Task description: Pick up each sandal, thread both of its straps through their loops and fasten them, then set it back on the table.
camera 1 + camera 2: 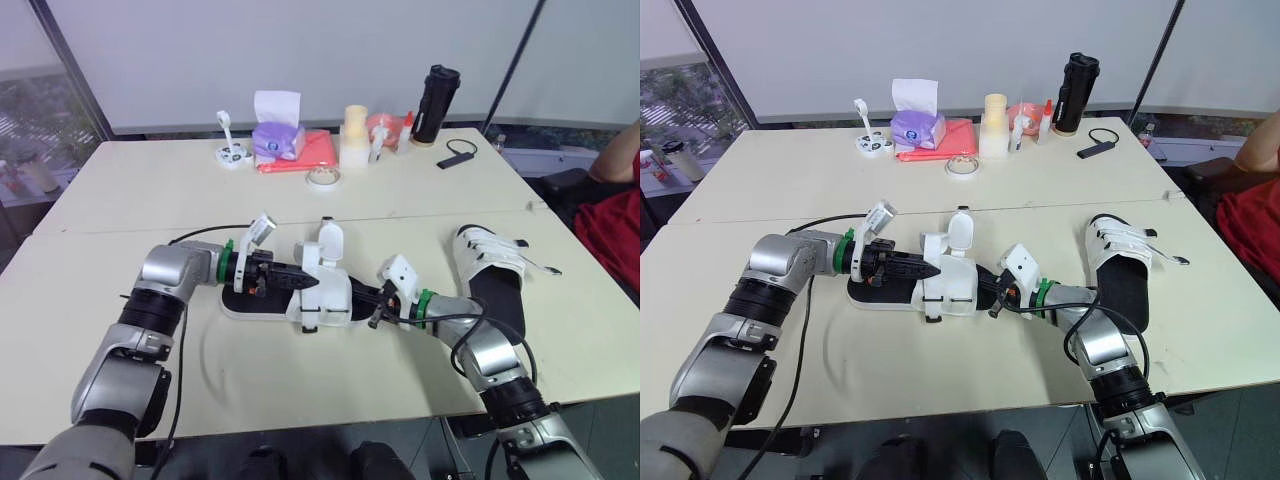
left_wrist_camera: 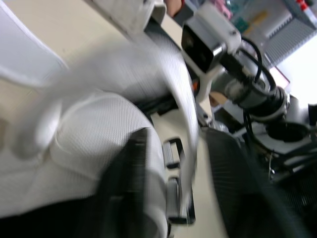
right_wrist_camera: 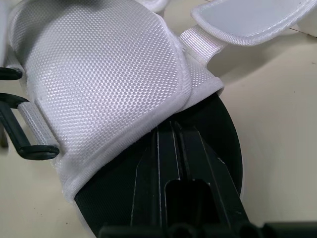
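Observation:
A white-strapped sandal with a black sole point(image 1: 322, 288) lies in the middle of the near table, one strap flap point(image 1: 330, 242) standing upright. My left gripper point(image 1: 298, 280) reaches in from the left, its fingers slightly parted against the white upper's side. From the right, my right gripper point(image 1: 362, 297) meets the sandal's open end. In the right wrist view its fingers point(image 3: 166, 163) lie shut on the black insole point(image 3: 225, 144), their tips under the mesh upper point(image 3: 104, 69). A second sandal point(image 1: 492, 262) with unfastened straps lies at the right.
On the far table stand a purple tissue box point(image 1: 277, 137), a red cloth point(image 1: 318, 150), a tape roll point(image 1: 322, 177), a cream cup point(image 1: 354, 135) and a black bottle point(image 1: 436, 103). A person in red point(image 1: 615, 205) sits at the right edge.

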Controlling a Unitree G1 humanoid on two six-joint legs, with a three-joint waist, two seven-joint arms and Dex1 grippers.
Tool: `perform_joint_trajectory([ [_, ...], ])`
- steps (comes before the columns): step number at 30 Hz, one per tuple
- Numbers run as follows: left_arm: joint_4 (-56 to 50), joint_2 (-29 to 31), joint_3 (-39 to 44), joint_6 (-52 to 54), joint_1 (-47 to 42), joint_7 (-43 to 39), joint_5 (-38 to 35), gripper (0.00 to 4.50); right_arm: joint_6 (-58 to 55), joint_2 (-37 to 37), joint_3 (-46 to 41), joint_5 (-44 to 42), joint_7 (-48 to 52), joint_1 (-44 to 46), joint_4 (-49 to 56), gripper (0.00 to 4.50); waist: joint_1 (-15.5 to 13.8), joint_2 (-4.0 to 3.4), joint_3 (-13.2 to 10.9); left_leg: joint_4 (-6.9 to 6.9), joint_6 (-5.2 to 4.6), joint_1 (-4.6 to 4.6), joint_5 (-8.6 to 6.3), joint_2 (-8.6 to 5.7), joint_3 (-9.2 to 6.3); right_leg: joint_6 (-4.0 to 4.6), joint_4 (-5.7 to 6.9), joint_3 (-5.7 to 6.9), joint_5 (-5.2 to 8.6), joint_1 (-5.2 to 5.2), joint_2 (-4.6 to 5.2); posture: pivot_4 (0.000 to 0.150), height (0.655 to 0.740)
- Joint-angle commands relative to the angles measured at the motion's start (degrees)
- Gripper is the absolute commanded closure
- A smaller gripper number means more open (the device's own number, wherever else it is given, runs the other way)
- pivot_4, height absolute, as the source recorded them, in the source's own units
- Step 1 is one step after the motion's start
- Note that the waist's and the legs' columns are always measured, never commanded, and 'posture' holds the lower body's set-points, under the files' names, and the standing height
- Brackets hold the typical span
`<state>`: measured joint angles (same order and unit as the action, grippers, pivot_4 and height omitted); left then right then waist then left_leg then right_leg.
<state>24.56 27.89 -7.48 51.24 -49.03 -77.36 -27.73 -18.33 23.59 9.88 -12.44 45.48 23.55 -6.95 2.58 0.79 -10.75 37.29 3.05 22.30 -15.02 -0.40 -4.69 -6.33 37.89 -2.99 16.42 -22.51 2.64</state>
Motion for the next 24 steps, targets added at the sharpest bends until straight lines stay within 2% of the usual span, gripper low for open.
perform_joint_trajectory([
  [1, -3.1, 0.84, 3.22, 1.64, -0.07, 1.56, -2.18, 0.62, -1.21, 0.26, 0.93, 2.09, -0.46, -0.86, -2.7, 4.5, -0.01, 0.0, 0.0, 0.0, 0.0, 0.0, 0.0, 0.0, 0.0, 0.0, 0.0, 0.0, 0.0, 0.0, 0.0, 0.15, 0.74],
  [2, -5.28, 2.34, 3.86, 3.38, 0.56, 1.05, -3.33, 0.17, -1.19, 0.25, 0.91, 2.07, -0.45, -0.81, -2.81, 4.5, -0.01, 0.0, 0.0, 0.0, 0.0, 0.0, 0.0, 0.0, -0.01, 0.0, 0.0, 0.0, 0.0, 0.0, 0.0, 0.15, 0.74],
  [6, -17.09, 10.07, 7.56, 8.69, 8.64, -0.8, -8.42, 0.17, -1.08, 0.51, 0.7, 2.0, -0.47, -1.51, -2.39, 4.5, 0.81, -0.01, 0.0, -0.18, 0.0, -0.01, 0.0, 0.08, 0.05, 0.06, -0.01, -0.04, 0.03, -0.11, -0.01, 0.15, 0.74],
  [9, -28.88, 13.26, 10.29, 11.22, 17.72, 2.09, -12.18, 0.17, -0.78, 0.67, 0.7, 2.11, -0.38, -2.0, -2.41, 4.5, 0.65, -0.03, 0.01, -0.29, 0.0, 0.01, 0.0, 0.18, 0.01, 0.17, -0.04, -0.01, 0.1, -0.15, 0.02, 0.15, 0.74],
  [16, -37.51, 12.08, 13.55, 13.3, 24.75, 10.23, -16.88, 0.17, -0.8, 0.41, 0.25, 2.2, -0.3, -2.37, -2.26, 4.5, -0.32, 0.04, 0.01, -0.12, 0.05, -0.06, 0.03, 0.24, -0.07, 0.24, -0.31, 0.06, 0.08, 0.19, 0.1, 0.15, 0.74],
  [19, -42.04, 9.73, 11.72, 11.85, 29.95, 14.87, -16.47, 0.17, -1.02, 0.1, 0.75, 2.2, -0.04, -2.31, -2.26, 4.5, -0.07, -0.07, 0.07, -0.24, 0.05, -0.11, 0.02, 0.24, -0.04, 0.22, -0.35, 0.06, 0.07, 0.19, 0.11, 0.15, 0.74],
  [22, -40.62, 5.95, 7.58, 6.06, 31.65, 18.5, -11.99, 0.17, -1.15, 0.06, 0.8, 2.28, 0.3, -1.45, -2.98, 4.5, -0.18, -0.03, 0.05, -0.33, 0.05, -0.1, 0.02, 0.24, -0.01, 0.21, -0.37, 0.05, 0.07, 0.14, 0.12, 0.15, 0.74],
  [24, -39.04, 5.72, 3.93, 2.78, 31.74, 18.37, -9.0, 0.17, -1.59, 0.21, 0.82, 2.04, 0.81, -1.24, -2.81, 4.5, -0.2, -0.03, 0.05, -0.3, 0.05, -0.08, 0.02, 0.21, -0.02, 0.24, -0.38, 0.07, 0.05, 0.15, 0.09, 0.15, 0.74],
])
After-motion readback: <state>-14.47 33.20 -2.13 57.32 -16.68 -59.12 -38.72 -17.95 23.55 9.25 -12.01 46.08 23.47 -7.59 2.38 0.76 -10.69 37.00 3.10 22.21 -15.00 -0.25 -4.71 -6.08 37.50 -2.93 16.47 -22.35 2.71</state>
